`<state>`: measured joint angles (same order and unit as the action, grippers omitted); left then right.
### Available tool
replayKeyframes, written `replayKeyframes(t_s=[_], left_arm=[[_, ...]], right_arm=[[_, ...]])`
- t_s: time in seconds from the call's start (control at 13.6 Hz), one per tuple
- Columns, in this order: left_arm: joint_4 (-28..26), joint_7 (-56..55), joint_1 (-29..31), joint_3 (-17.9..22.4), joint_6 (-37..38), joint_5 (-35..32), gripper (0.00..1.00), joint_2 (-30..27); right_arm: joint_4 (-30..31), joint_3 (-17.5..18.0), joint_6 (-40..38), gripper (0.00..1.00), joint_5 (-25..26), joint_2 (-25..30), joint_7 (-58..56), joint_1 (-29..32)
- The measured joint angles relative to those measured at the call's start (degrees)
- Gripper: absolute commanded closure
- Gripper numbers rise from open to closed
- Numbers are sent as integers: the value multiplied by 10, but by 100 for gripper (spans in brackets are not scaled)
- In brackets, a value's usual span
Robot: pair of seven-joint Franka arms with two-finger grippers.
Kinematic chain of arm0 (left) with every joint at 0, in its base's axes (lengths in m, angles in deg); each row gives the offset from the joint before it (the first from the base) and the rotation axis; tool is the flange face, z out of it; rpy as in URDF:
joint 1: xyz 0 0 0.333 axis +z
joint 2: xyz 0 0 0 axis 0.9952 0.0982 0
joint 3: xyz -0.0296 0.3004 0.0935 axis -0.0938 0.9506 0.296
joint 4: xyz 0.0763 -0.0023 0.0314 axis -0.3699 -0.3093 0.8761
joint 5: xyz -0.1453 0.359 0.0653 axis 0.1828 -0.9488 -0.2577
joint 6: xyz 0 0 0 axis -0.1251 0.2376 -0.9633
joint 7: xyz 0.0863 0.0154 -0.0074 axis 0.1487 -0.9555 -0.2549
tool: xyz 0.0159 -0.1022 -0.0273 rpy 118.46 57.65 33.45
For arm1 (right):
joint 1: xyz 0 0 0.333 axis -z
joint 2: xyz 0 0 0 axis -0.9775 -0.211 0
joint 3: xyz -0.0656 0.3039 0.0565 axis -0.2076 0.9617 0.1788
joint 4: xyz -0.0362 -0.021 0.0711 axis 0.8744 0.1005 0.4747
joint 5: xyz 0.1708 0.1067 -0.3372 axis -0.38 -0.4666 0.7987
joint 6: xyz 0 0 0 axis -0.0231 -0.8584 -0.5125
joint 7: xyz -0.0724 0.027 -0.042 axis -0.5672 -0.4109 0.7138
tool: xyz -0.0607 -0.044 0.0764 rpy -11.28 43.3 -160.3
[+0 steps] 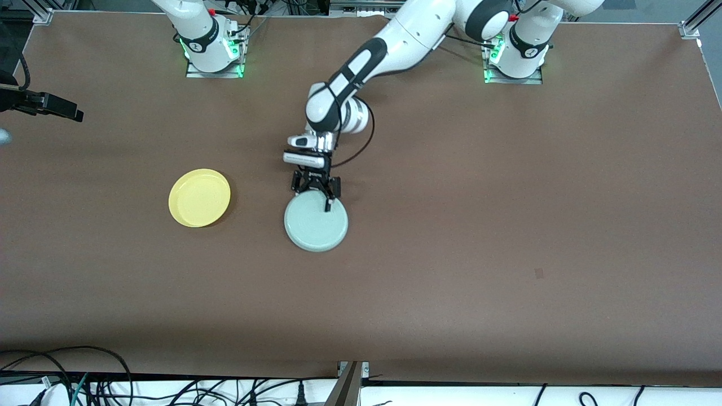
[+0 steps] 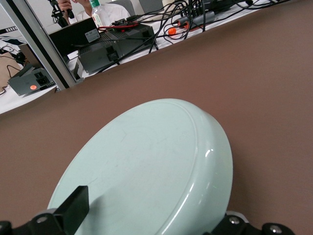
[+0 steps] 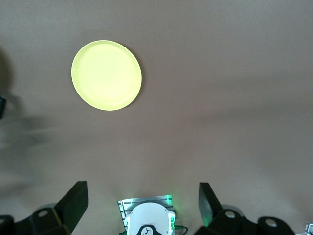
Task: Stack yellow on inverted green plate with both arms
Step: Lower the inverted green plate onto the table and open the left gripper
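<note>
The pale green plate (image 1: 316, 223) lies upside down on the brown table, near the middle. My left gripper (image 1: 316, 194) is down at the plate's edge farthest from the front camera. It is open, with one finger (image 2: 73, 208) over the flat underside (image 2: 146, 166) and the other finger (image 2: 232, 223) outside the rim. The yellow plate (image 1: 199, 197) lies right way up beside the green one, toward the right arm's end, apart from it. My right gripper (image 3: 142, 191) is open and empty, high over its own base, with the yellow plate (image 3: 106, 75) in its view. The right arm waits.
The right arm's base (image 1: 214, 48) and the left arm's base (image 1: 516, 53) stand along the table's edge farthest from the front camera. My right gripper (image 1: 51, 106) pokes in over the right arm's end. Cables (image 1: 84, 383) lie off the table's front edge.
</note>
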<state>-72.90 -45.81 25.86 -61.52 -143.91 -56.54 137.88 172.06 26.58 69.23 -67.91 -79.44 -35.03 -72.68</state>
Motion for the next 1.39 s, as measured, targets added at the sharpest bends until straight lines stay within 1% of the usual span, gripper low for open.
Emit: replayKeyframes(t_s=[0.07, 0.15, 0.29, 0.37, 0.44, 0.59, 0.73, 0.88, 1.03, 1.17, 1.39], left_arm=[[0, 3, 14, -4, -17, -2, 0, -2], [0, 0, 23, -18, -22, 12, 0, -6], [0, 1, 33, -58, -20, 69, 0, -25], [-2, 5, 34, -73, -21, 84, 0, -33], [-7, 22, 33, -82, -21, 86, 0, -36], [-18, 91, 33, -82, -29, 71, 0, -36], [-32, 155, 36, -59, -36, 47, 0, -32], [-36, 219, 55, -39, -55, 28, 0, -30], [-35, 306, 91, -38, -64, 26, 0, -31], [-35, 370, 123, -47, -71, 26, 0, -36], [-35, 445, 139, -55, -73, 26, 0, -48]], right_arm=[[0, 0, 0, 0, 0, 0, 0, 0], [0, 0, 0, 0, 0, 0, 0, 0], [0, 0, 0, 0, 0, 0, 0, 0], [0, 1, 0, 0, 0, 0, 0, 0], [0, 1, 0, 0, 0, 0, 0, 0], [0, 1, 0, 0, 0, 0, 0, 0], [0, 1, 0, 0, 0, 0, 0, 0], [0, 1, 0, 0, 0, 0, 0, 0], [0, 1, 0, 0, 0, 0, 0, 0], [0, 1, -1, 0, 0, 0, 0, 0], [0, 1, -6, 0, 0, 0, 0, 0]])
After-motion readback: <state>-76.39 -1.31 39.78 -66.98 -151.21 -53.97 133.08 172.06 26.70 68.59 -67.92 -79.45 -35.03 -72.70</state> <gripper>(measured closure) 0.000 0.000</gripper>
